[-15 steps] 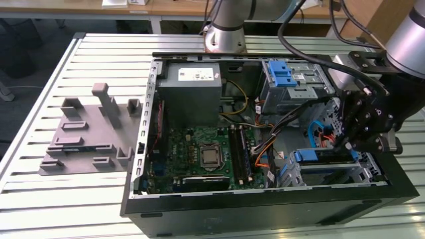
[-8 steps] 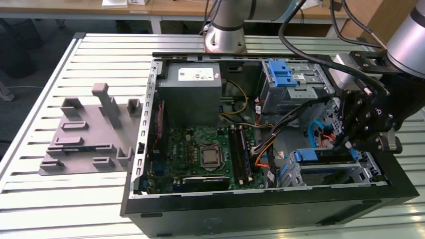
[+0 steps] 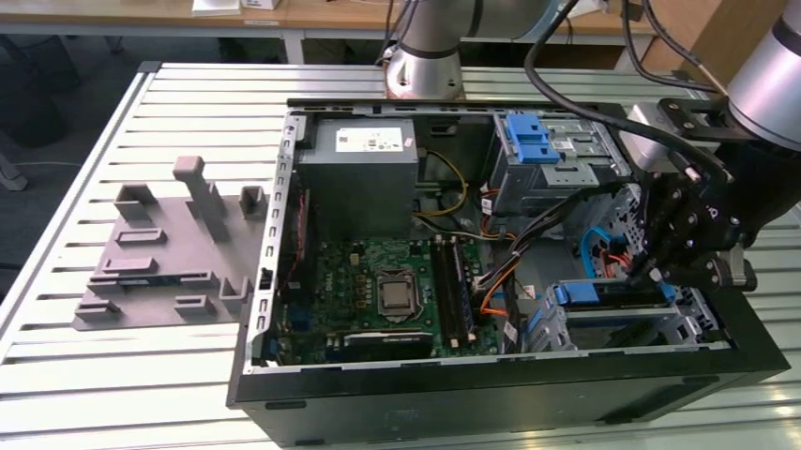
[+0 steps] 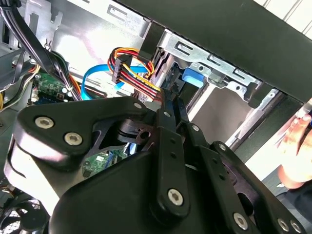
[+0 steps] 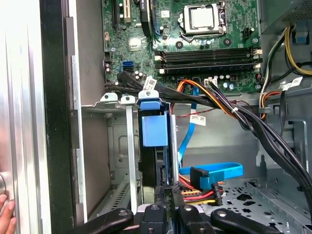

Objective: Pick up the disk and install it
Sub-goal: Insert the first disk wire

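With one disk (image 5: pixel 155 146) seated in the drive bay (image 5: pixel 127 146) of the open case (image 3: pixel 501 394), gripper (image 5: pixel 171 192) fingers pinched together behind it, holding a cable connector.

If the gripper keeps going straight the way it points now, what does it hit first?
Most likely the disk standing in its bay: the gripper sits right at its rear edge, though depth is unclear.

**Open computer case on a slatted table**

A black computer case (image 3: pixel 501 394) lies open on a slatted metal table (image 3: pixel 75 375). Inside sit a green motherboard (image 3: pixel 375 291), a grey power-supply box (image 3: pixel 363 178) and a drive cage with a blue latch (image 3: pixel 532 145). Bundled cables (image 5: pixel 253 122) and a blue flat cable (image 5: pixel 214 170) lie beside the tool. A grey fixture block (image 3: pixel 163 253) stands well apart.
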